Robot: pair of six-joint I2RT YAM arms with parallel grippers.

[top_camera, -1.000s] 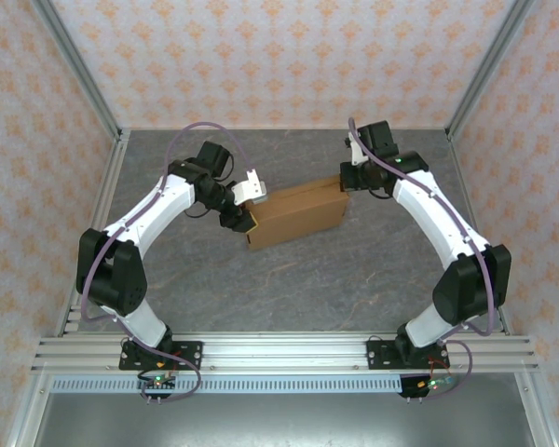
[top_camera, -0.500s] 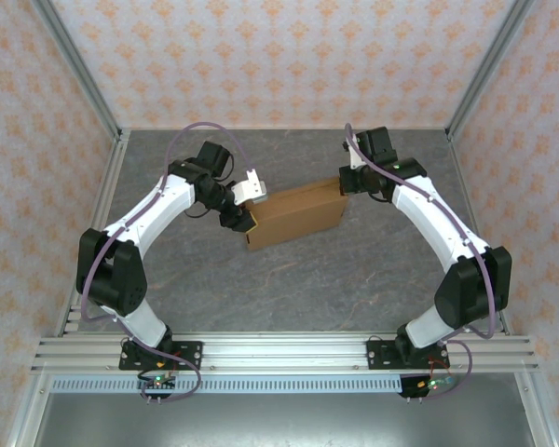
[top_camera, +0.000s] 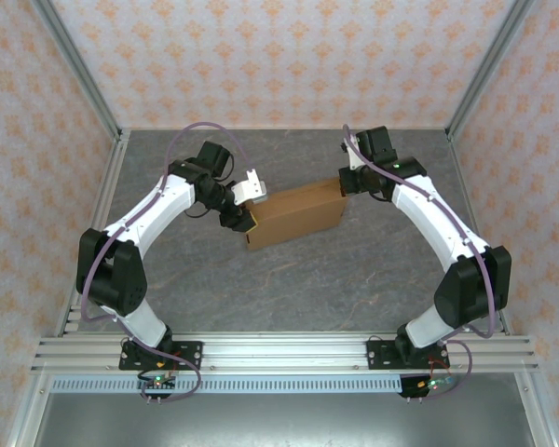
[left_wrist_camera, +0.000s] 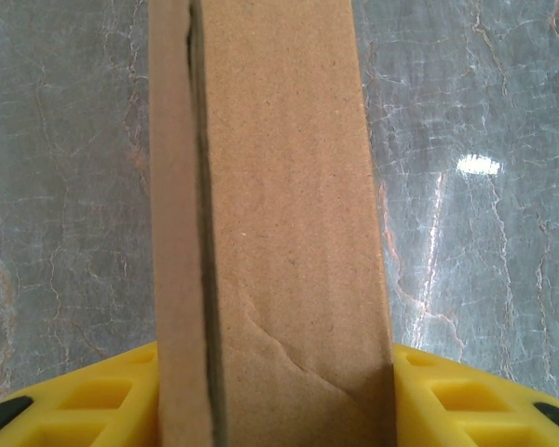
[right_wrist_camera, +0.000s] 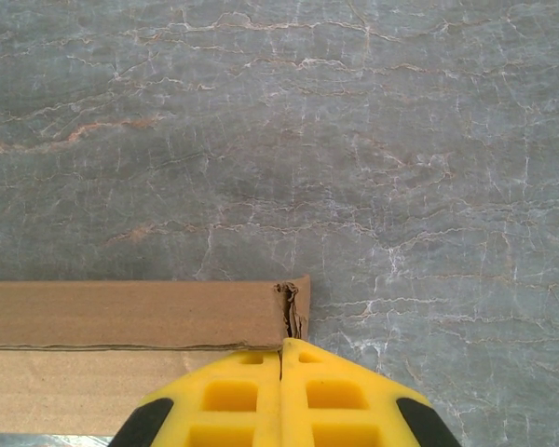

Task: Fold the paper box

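Observation:
The paper box [top_camera: 298,214] stands folded up, a closed brown cardboard block in the middle of the grey table. My left gripper [top_camera: 246,220] is shut on its left end. In the left wrist view the box [left_wrist_camera: 270,205] runs away from me between the two yellow fingers [left_wrist_camera: 112,396], which press on both its sides; a crease crosses its face. My right gripper [top_camera: 343,185] is shut with nothing between its fingers, and its tips [right_wrist_camera: 281,346] touch the far right corner of the box [right_wrist_camera: 121,317], where the cardboard is crumpled.
The grey marble-patterned tabletop [top_camera: 298,289] is bounded by patterned walls and aluminium posts [top_camera: 74,70]. An aluminium rail [top_camera: 279,352] carrying both arm bases runs along the near edge.
My right wrist has shifted slightly toward the box's far right corner. The box and my left arm have stayed put.

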